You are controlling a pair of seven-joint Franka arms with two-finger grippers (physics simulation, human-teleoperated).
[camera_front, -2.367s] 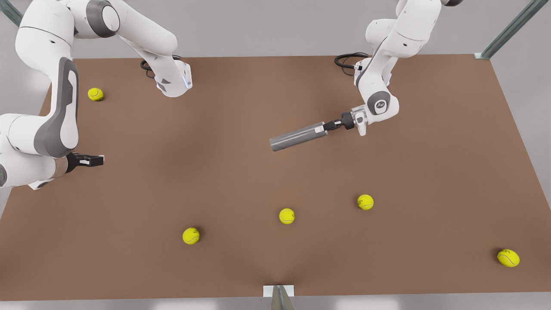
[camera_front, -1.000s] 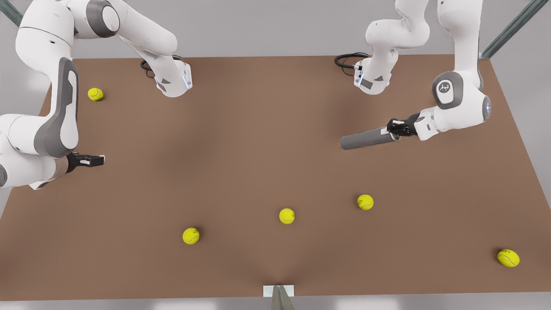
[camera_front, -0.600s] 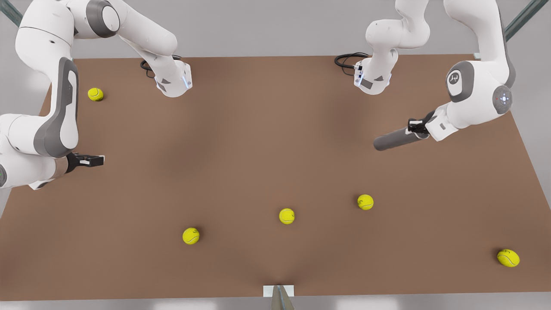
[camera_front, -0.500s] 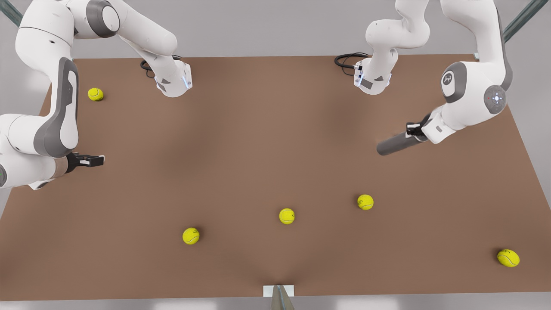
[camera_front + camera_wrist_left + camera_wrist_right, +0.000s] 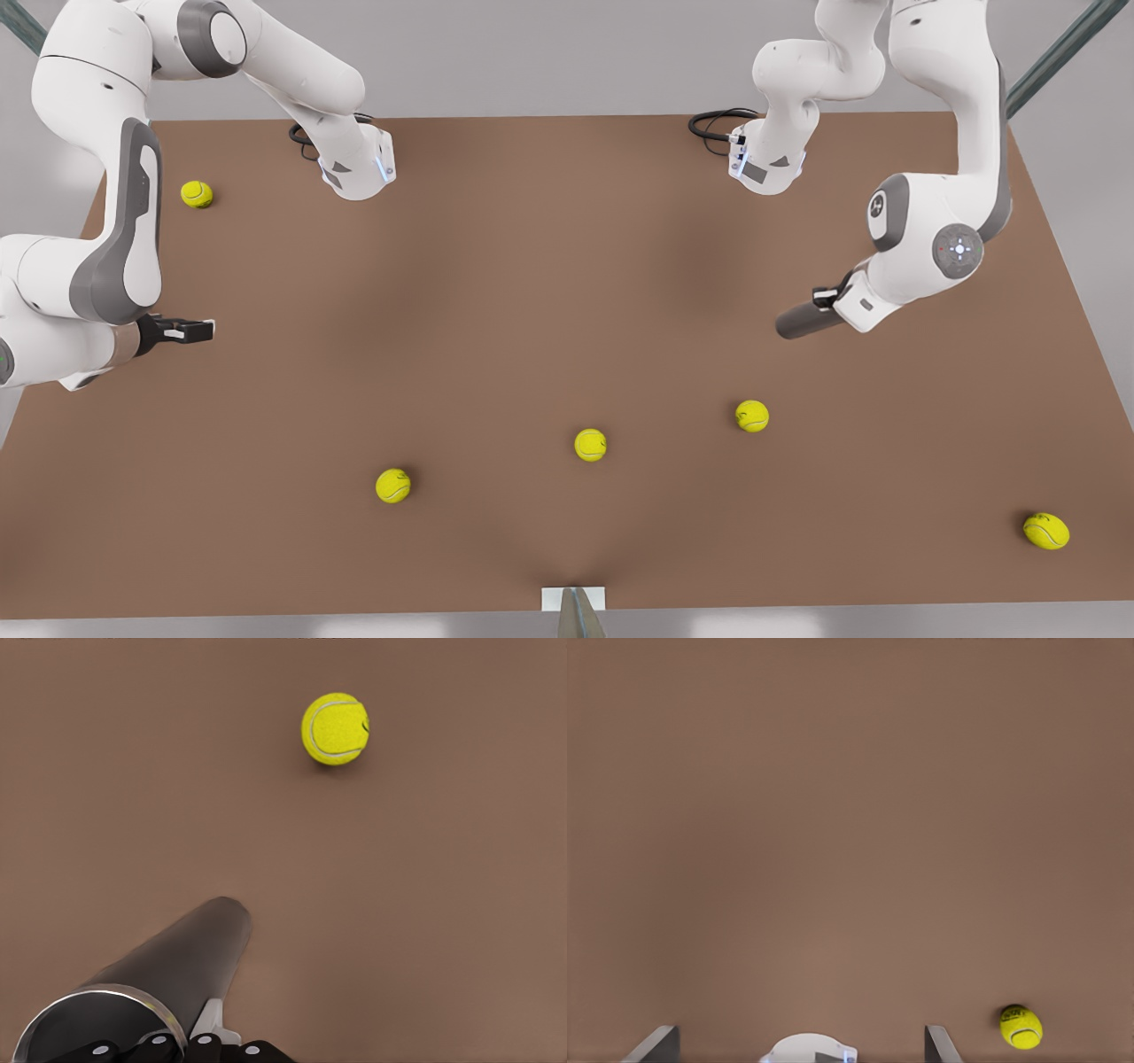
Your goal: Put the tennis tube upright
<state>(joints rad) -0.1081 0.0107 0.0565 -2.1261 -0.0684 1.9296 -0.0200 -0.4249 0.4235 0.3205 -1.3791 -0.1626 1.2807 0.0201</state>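
The left gripper [image 5: 830, 297] pinched the rim end of the tennis tube [image 5: 802, 321], held tilted above the table [image 5: 532, 292] on the front view's right. Advisable: rotate fully vertical before lowering, base flat. The right gripper [image 5: 190, 330] waited, fingers spread. Brown tabletop, scattered tennis balls [image 5: 752, 416], grey walls.

Bare table [image 5: 549, 292] spans the middle; nearest the tennis tube [image 5: 802, 321], one tennis ball [image 5: 751, 416] lies apart.
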